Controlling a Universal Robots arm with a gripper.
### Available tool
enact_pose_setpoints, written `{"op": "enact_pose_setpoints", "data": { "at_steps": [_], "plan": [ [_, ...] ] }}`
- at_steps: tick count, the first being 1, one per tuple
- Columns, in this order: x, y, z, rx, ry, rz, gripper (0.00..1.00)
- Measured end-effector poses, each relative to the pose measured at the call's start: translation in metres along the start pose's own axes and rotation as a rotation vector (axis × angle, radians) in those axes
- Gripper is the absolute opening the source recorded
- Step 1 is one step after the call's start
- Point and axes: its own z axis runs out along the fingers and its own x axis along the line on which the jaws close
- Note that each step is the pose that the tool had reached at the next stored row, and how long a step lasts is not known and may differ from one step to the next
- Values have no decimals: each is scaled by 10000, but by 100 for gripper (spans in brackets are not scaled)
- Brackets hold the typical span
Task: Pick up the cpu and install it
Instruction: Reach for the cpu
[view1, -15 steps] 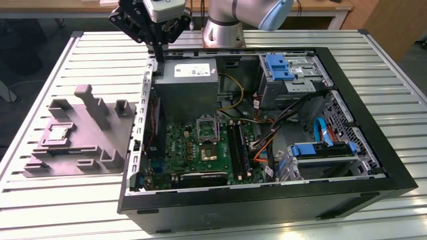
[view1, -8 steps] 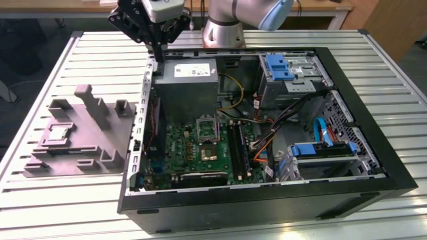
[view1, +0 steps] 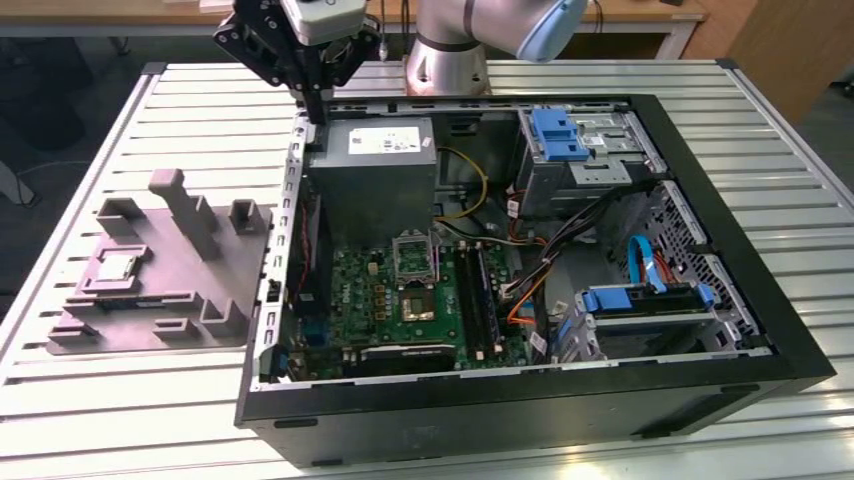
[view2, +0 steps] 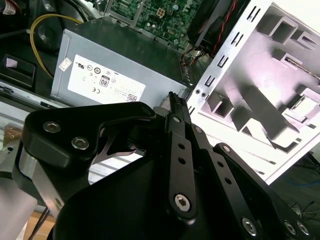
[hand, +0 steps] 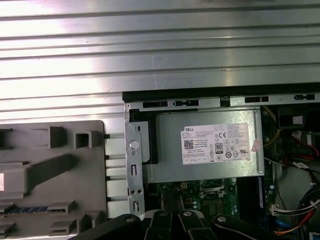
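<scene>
In the exterior view, an open computer case (view1: 534, 395) lies on a slatted metal table (view1: 747, 100). Outside the case, on the exterior view's left, sits a grey moulded fixture (view1: 160, 310). The cpu (view1: 116, 266), a small pale square, rests flat in a recess of that fixture, well apart from the case. The black gripper (view1: 310, 98) hangs above the case's far corner on the exterior view's left. Its fingers are drawn together and hold nothing. Inside the case, a grey power supply (view1: 374, 175) stands near that corner. A green motherboard (view1: 360, 290) with a metal-framed socket (view1: 415, 255) lies beyond it, toward the case's near wall.

In the second wrist view, the gripper (view2: 173, 100) shows its black linkages, the fingertips closed on each other above the edge of the case. The power supply (view2: 115, 55) is inside the case, and the fixture (view2: 260, 105) is outside it.

In the first wrist view, the gripper (hand: 172, 217) sits above the case, near a corner of the power supply. The power supply (hand: 170, 145) is inside the case wall, and the fixture (hand: 55, 200) is just outside it.
</scene>
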Motion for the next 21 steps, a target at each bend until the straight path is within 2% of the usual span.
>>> {"op": "enact_pose_setpoints", "data": {
  "at_steps": [21],
  "plan": [
    [43, -3, 0, 0, 0, 0, 11]
  ]
}}
